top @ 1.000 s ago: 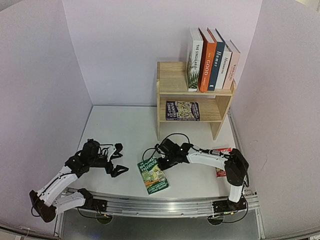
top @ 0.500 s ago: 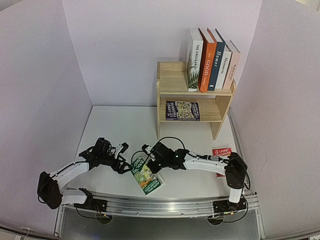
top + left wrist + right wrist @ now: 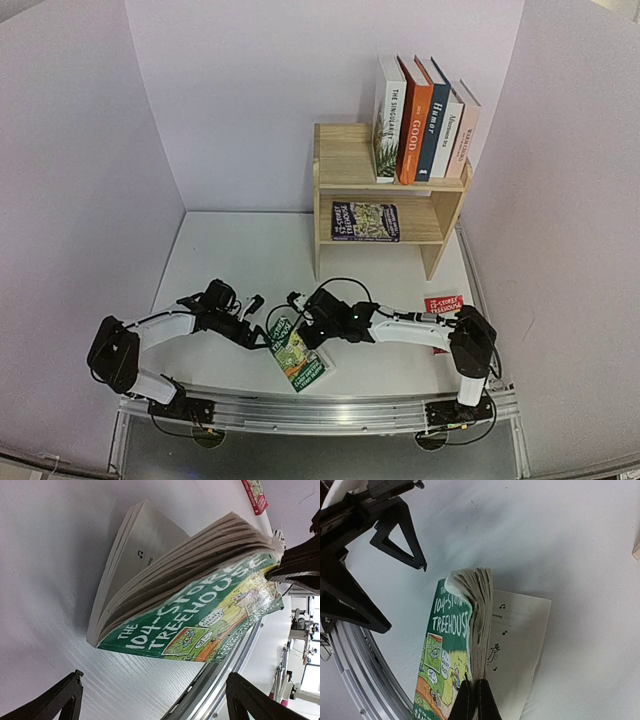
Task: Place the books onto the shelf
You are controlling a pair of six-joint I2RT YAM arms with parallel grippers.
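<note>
The green "Treehouse" paperback (image 3: pixel 296 354) lies near the table's front edge. Its cover and a thick wad of pages (image 3: pixel 480 610) are raised off the bottom pages (image 3: pixel 520 640). My right gripper (image 3: pixel 474 700) is shut on that raised wad at its fore edge. My left gripper (image 3: pixel 152 700) stands open just left of the book, with bare table between its fingers (image 3: pixel 55 700). The wooden shelf (image 3: pixel 345 160) carries several upright books (image 3: pixel 425 120) on top and a blue one (image 3: pixel 365 221) lying on the lower tier. A red paperback (image 3: pixel 443 304) lies behind my right arm, partly hidden.
A metal rail (image 3: pixel 320 412) runs along the table's front edge, close under the green book. Pale walls close in the left, back and right sides. The left half of the shelf's top tier (image 3: pixel 340 150) holds nothing.
My left arm has reached right until its open gripper is beside the green book. My right gripper has dragged the book slightly left, turned it and lifted its cover and pages.
</note>
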